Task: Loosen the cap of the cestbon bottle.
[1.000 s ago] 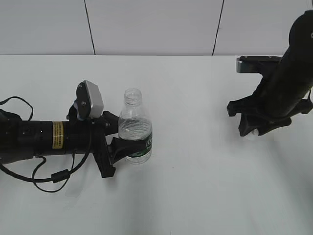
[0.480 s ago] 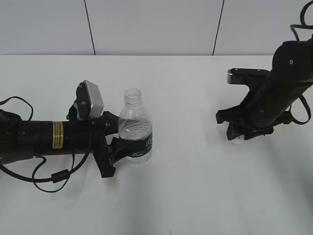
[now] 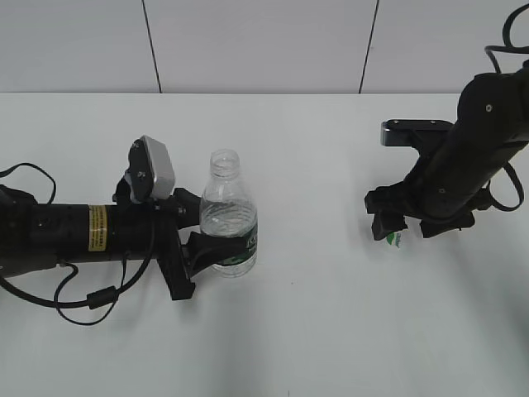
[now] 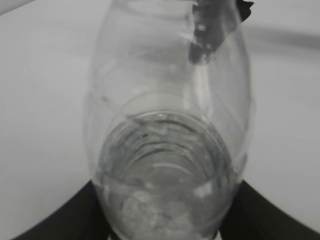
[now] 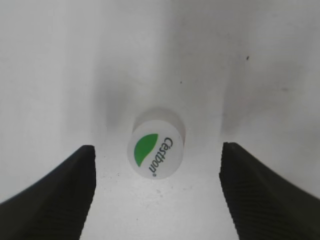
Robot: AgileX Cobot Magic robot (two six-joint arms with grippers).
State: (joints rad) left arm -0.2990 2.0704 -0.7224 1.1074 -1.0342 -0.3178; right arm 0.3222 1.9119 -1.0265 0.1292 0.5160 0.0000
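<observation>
My left gripper (image 3: 197,248) is clamped around the lower body of the cestbon bottle (image 3: 228,217), which stands upright on the white table (image 3: 314,331), neck open at the top, its green label too small to read. Well to the right, the cap (image 5: 156,149) lies between my right gripper's (image 3: 412,223) 2 spread fingers, untouched, its top showing a green leaf and "Cestbon".

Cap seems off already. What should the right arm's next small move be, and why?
Probably lift the right gripper straight up and away. Its jaws stand open on either side of the cap, which rests on the table untouched, and the bottle neck is bare in the left gripper.
</observation>
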